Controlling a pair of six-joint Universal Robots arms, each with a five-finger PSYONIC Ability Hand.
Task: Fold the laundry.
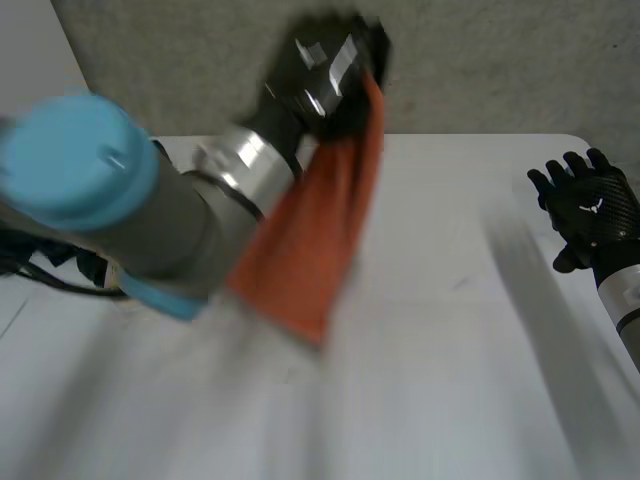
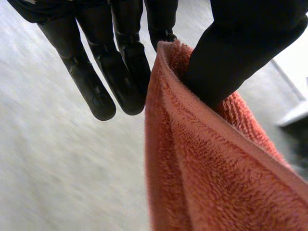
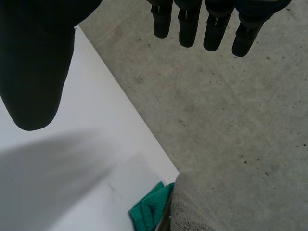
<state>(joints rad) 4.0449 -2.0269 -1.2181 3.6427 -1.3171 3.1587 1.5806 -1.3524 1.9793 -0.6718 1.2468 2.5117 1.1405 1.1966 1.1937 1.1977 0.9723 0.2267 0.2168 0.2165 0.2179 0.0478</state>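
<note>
An orange towel [image 1: 318, 238] hangs in the air above the white table [image 1: 450, 330], held at its top edge by my left hand [image 1: 330, 70], which is raised over the table's far middle. In the left wrist view the thumb [image 2: 231, 53] pinches the towel's hem [image 2: 192, 159] against the fingers [image 2: 120, 67], so that hand is shut on the cloth. My right hand [image 1: 590, 205] hovers above the table's right edge, apart from the towel. Its fingers [image 3: 211, 26] are straight and hold nothing.
Beyond the table's right edge lies grey speckled floor [image 3: 231, 110]. A green cloth [image 3: 149, 209] and a grey cloth [image 3: 192, 207] lie by that table edge in the right wrist view. The left arm [image 1: 120, 210] crosses the table's left part.
</note>
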